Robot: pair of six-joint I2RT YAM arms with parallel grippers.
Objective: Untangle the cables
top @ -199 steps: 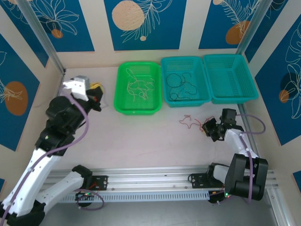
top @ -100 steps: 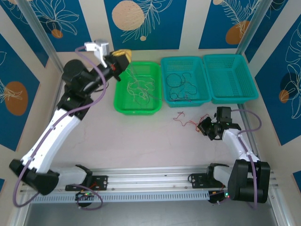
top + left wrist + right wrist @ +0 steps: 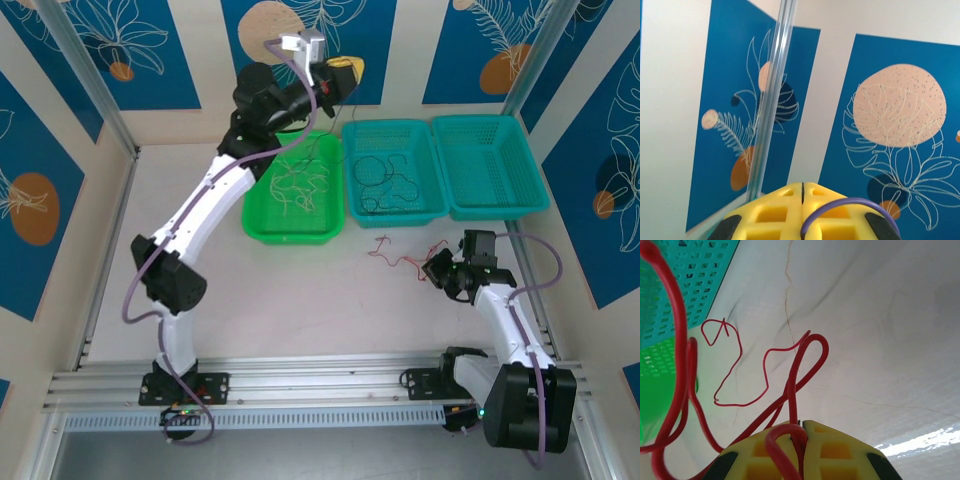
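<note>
Several thin red cables [image 3: 396, 256] lie loose on the table in front of the baskets, and my right gripper [image 3: 441, 273] is shut on their near end. In the right wrist view the red cables [image 3: 795, 365] loop out from between the closed yellow fingers [image 3: 840, 450] and trail toward the baskets. White cables [image 3: 296, 187] lie in the green basket [image 3: 262, 228]. Black cables [image 3: 385, 180] lie in the middle teal basket [image 3: 352, 210]. My left gripper [image 3: 346, 70] is raised high near the back wall, above the baskets. Its jaws [image 3: 802, 186] are shut, with a thin cable held between them.
A second teal basket [image 3: 492, 160] stands at the back right with nothing in it. Metal posts [image 3: 92, 85] rise at the back corners. The left arm stretches across the table's left half, over the green basket.
The left arm has swung from the table's left side up and to the right, to above the baskets near the back wall. The right gripper has barely shifted, still holding the red cables.
</note>
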